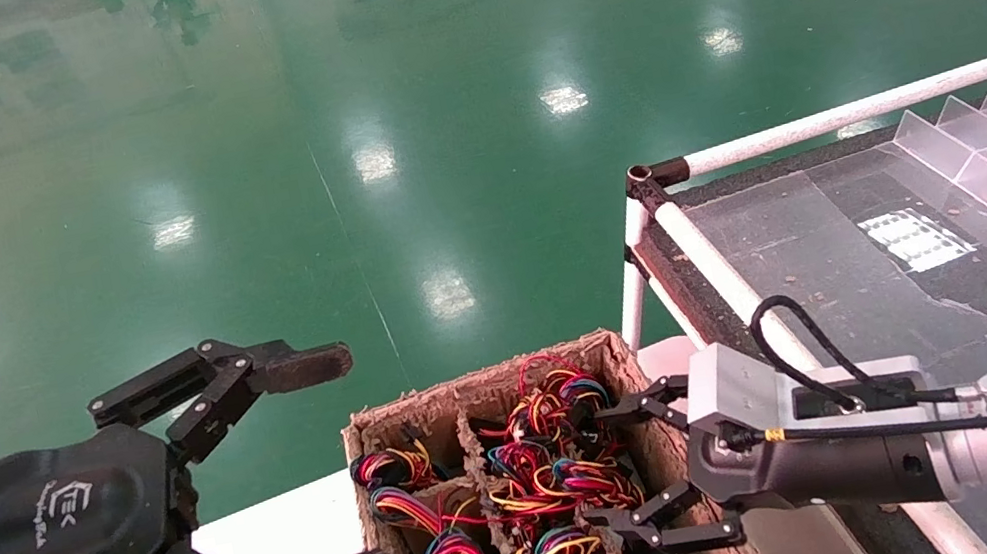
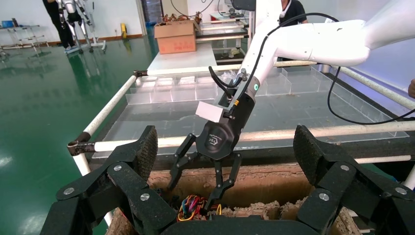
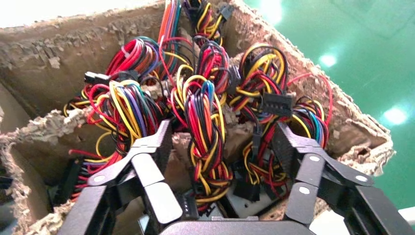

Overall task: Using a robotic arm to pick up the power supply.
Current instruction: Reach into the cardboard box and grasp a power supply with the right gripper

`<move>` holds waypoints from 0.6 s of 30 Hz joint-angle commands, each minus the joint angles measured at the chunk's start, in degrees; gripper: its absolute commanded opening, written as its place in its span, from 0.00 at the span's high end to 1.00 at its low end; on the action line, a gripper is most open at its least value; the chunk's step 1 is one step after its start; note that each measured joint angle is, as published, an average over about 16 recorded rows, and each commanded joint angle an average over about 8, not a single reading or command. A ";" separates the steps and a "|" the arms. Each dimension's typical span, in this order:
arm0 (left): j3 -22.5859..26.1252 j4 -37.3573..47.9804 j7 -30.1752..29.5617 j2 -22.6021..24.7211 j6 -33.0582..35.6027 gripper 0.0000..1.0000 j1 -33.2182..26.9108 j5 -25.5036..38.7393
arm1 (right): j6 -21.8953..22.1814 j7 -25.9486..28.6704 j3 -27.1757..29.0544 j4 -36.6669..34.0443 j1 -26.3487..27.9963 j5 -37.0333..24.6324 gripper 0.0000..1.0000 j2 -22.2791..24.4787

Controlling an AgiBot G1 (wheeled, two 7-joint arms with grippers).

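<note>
The left claw (image 1: 324,469) carries a white logo on its palm; its letters cannot be made out. The right claw (image 2: 203,183) bears a similar unreadable mark.

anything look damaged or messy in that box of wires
Yes. The brown pulp tray has ragged, crumbling rims and dividers, and the wire bundles spill across compartments in a tangle. The right end effector hangs open over them.

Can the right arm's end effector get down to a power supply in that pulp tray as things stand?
Probably yes. The right end effector is open over the tray, straddling a wire bundle. Only wires cover the power supply; its grey body barely shows.
</note>
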 commanded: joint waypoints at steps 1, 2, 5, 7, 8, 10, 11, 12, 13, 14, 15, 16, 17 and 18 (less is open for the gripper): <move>0.00 0.00 0.00 0.00 0.00 0.00 0.00 0.00 | 0.09 -0.20 0.07 0.17 -0.40 0.23 1.00 -0.04; 0.00 0.00 0.00 0.00 0.00 0.00 0.00 0.00 | 0.20 -0.28 0.11 0.14 -0.58 0.30 1.00 -0.08; 0.00 0.00 0.00 0.00 0.00 0.00 0.00 0.00 | 0.60 -0.41 0.19 -0.10 -0.98 0.40 1.00 -0.24; 0.00 0.00 0.00 0.00 0.00 0.00 0.00 0.00 | 0.89 -0.51 0.24 -0.36 -1.12 0.41 1.00 -0.36; 0.00 0.00 0.00 0.00 0.00 0.00 0.00 0.00 | 1.03 -0.61 0.28 -0.47 -1.18 0.42 1.00 -0.42; 0.00 0.00 0.00 0.00 0.00 0.00 0.00 0.00 | 1.24 -0.86 0.35 -0.68 -1.29 0.45 1.00 -0.53; 0.00 0.00 0.00 0.00 0.00 0.00 0.00 0.00 | 1.31 -1.01 0.39 -0.78 -1.34 0.48 1.00 -0.58; 0.00 0.00 0.00 0.00 0.00 0.00 0.00 0.00 | 1.38 -1.16 0.42 -0.88 -1.39 0.52 1.00 -0.64; 0.01 0.00 0.00 0.00 0.00 0.00 0.00 0.00 | 1.44 -1.30 0.46 -0.98 -1.45 0.57 1.00 -0.70; 0.01 0.00 0.00 0.00 0.00 0.00 0.00 0.00 | 1.49 -1.44 0.50 -1.09 -1.51 0.63 1.00 -0.76; 0.01 0.00 0.00 0.00 0.00 0.00 0.00 0.00 | 1.52 -1.55 0.54 -1.21 -1.57 0.72 1.00 -0.81; 0.01 0.00 0.00 0.00 0.00 0.00 0.00 0.00 | 1.54 -1.63 0.59 -1.33 -1.63 0.82 1.00 -0.84; 0.01 0.00 0.00 0.00 0.00 0.00 0.00 0.00 | 1.54 -1.68 0.67 -1.42 -1.68 0.97 1.00 -0.83; 0.01 0.00 0.00 0.00 0.00 0.00 0.00 0.00 | 1.54 -1.72 0.78 -1.48 -1.74 1.16 1.00 -0.79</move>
